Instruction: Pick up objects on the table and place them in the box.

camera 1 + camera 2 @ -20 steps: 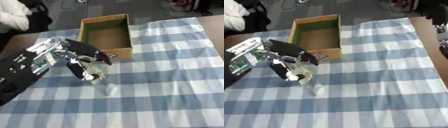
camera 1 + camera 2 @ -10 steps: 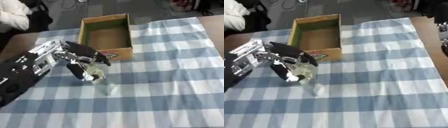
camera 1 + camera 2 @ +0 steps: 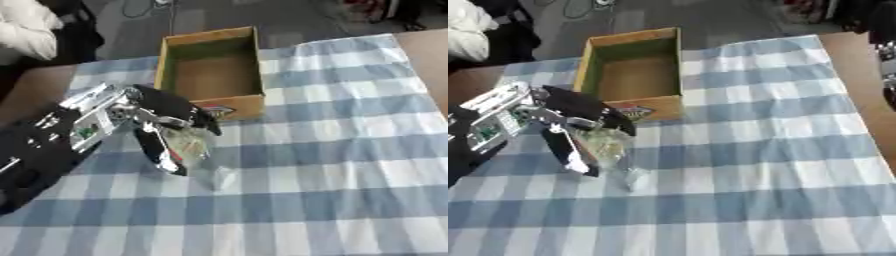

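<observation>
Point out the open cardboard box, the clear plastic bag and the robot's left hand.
Open cardboard box point(image 3: 212, 75), left eye view, bare inner floor.
Clear plastic bag point(image 3: 187, 145), left eye view, crinkled middle.
Left hand point(image 3: 162, 106), left eye view, black palm.

The cardboard box point(image 3: 212, 65) stands open-topped, its interior unobstructed from above. The left hand point(image 3: 162, 127) with a clear bag point(image 3: 188, 145) occupies the cloth just before the box's front wall point(image 3: 229, 107). The checked tablecloth point(image 3: 350, 165) to the right offers free passage.
</observation>
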Tool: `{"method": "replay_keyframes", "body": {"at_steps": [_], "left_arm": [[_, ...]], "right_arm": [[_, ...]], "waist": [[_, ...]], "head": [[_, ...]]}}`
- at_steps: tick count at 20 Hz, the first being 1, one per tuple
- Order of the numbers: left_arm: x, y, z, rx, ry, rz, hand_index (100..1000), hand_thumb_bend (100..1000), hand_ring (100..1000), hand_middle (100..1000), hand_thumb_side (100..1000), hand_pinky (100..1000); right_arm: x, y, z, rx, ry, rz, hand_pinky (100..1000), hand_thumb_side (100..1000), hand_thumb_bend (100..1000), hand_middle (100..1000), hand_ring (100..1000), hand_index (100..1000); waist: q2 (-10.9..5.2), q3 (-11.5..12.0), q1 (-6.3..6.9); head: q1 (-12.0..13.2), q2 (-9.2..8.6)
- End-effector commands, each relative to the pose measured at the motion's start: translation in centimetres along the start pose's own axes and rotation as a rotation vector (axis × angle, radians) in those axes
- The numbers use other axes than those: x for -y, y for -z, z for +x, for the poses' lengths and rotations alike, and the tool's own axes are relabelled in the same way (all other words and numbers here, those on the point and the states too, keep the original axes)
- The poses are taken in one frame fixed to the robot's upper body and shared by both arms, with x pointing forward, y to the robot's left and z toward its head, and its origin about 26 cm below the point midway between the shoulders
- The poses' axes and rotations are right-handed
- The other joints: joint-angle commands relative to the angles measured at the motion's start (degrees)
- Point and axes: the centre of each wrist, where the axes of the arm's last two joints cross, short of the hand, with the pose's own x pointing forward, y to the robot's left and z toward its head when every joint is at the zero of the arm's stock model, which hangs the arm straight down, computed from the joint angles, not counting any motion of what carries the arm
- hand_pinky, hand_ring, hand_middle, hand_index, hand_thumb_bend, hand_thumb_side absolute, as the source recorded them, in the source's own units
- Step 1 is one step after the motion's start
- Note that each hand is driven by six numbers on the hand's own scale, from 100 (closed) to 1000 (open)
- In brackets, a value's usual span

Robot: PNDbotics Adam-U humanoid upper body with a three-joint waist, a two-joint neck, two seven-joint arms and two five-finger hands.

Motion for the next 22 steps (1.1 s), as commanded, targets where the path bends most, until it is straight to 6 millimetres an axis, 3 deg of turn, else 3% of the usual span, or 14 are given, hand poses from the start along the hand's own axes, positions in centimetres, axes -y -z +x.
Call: {"method": "replay_keyframes", "body": {"at_steps": [1, 2, 22], "left_arm": [[-0.91, -0.61, -0.19, 0.239, 0.274, -0.365, 1000, 812, 918, 971, 395, 903], [-0.94, -0.6, -0.19, 0.234, 0.281, -0.372, 1000, 779, 940, 991, 366, 938], [-0.9, 0.15, -0.27, 0.182, 0.331, -0.435, 1000, 809, 938, 992, 360, 932]], "right_arm": [[0.63, 0.51, 0.39, 0.027, -0.012, -0.009, 487, 1000, 183, 493, 455, 711], [0.63, 0.51, 0.39, 0.027, -0.012, -0.009, 487, 1000, 184, 494, 455, 711], [0.59, 0.58, 0.44, 0.029, -0.007, -0.008, 487, 1000, 174, 494, 455, 711]], "waist": [[-0.78, -0.02, -0.31], [-0.78, -0.02, -0.3], [-0.65, -0.18, -0.47]], "head": [[0.58, 0.22], [0.59, 0.25], [0.81, 0.43]]}}
